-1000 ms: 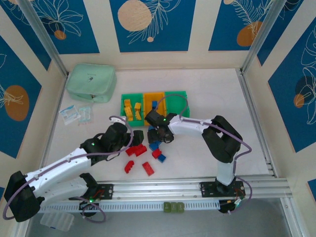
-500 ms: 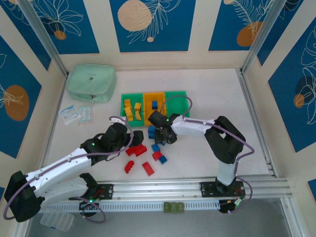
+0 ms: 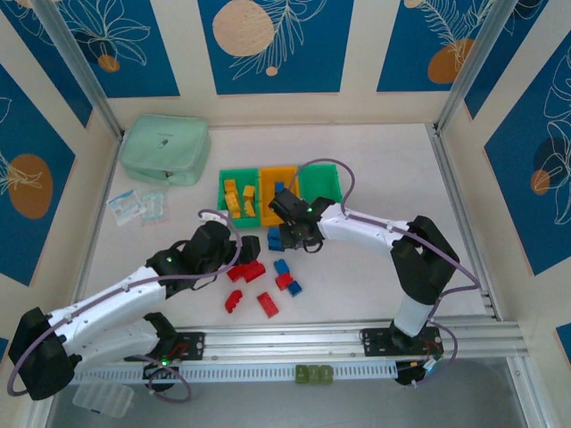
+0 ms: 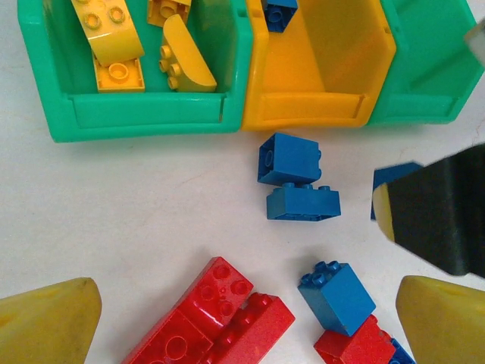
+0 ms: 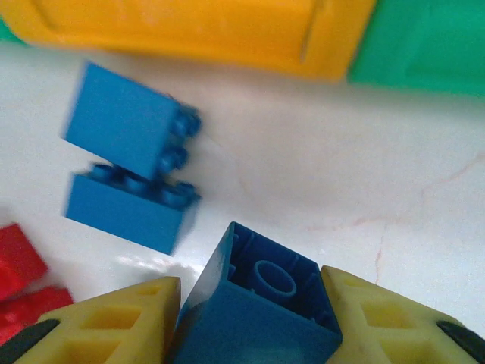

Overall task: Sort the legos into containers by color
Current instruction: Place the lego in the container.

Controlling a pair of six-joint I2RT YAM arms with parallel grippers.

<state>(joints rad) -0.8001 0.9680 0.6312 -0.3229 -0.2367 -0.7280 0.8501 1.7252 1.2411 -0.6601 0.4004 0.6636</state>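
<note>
while the right gripper is clamped on a blue brick, hollow underside facing the wrist cam, that brick sits just at 6 o'clock of the orange bin.

by size:
- table: white, walled.
- left arm comes in from 7 o'clock, right arm from 5 o'clock. both heads meet near table centre.
- mint pouch at 10 o'clock.
- container row at 12 o'clock of the loose pile: left green bin, the orange bin, right green bin, all joined.
- left gripper: fingers wide apart, nothing between them, over the red bricks.
- clear packets at 9 o'clock, well apart from the bins.
- yellow bricks are in the left green bin.
- one blue piece lies in the orange bin.
- two blue bricks touch each other on the table, just 6 o'clock of the orange bin.
- another blue one rests against a red one.
- two more reds lie at 6 o'clock of the pile.
</note>
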